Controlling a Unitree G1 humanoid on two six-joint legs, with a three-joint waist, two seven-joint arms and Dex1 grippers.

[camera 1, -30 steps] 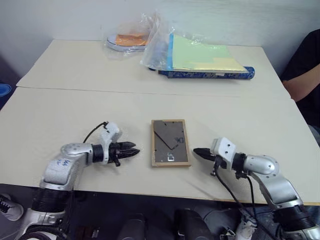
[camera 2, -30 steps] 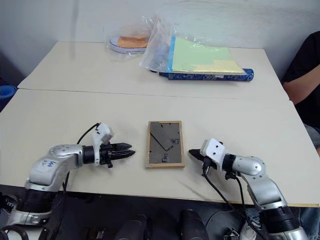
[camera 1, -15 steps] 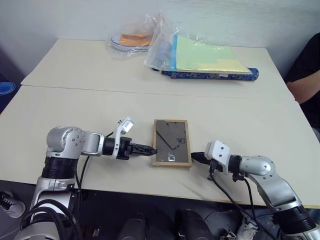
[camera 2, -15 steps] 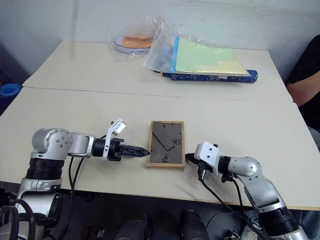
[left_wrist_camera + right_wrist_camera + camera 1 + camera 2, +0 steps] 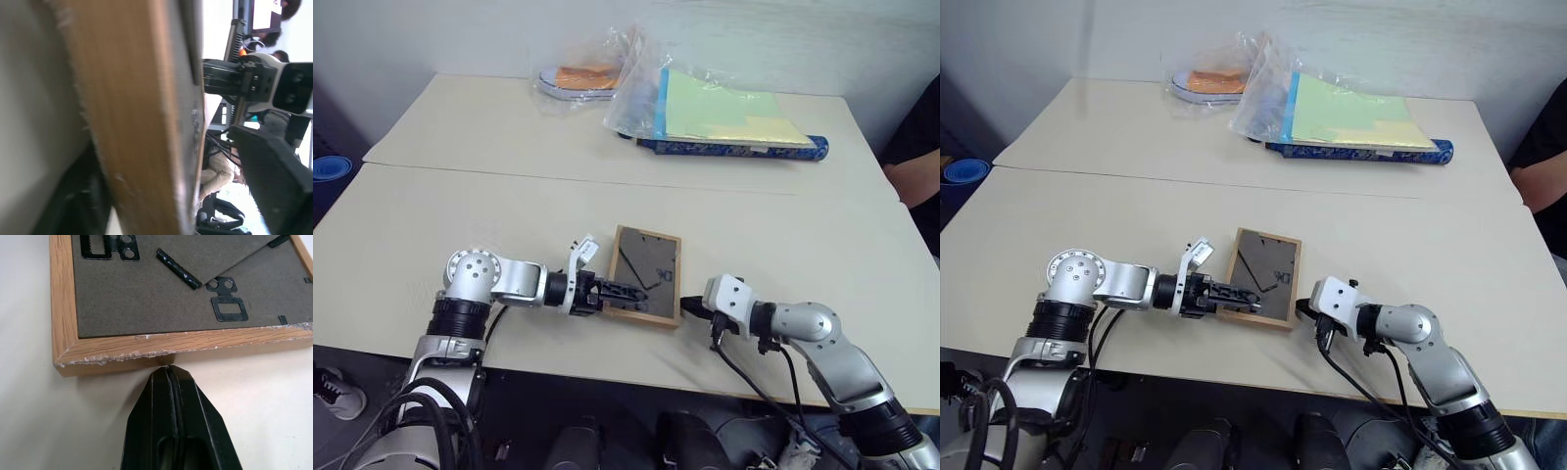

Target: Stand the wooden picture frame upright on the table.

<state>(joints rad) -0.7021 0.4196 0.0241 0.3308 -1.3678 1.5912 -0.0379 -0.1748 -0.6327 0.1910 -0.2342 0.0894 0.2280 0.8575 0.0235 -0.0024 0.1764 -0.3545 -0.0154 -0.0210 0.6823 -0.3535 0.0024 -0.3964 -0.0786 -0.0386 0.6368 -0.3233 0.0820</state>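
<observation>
The frame (image 5: 646,288) lies back-up on the table (image 5: 509,215), not stood yet; left gripper (image 5: 628,292) straddles its left edge, right gripper (image 5: 168,369) clenched empty at its right edge

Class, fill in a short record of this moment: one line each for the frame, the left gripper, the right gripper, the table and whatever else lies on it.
frame: wooden picture frame, dark back panel up, its left edge looks slightly lifted
left gripper: left gripper open, fingers straddling the frame's left edge
right gripper: right gripper shut, tip against the frame's right edge
table: table, two slabs with a seam
far side: green-yellow folders in plastic
</observation>
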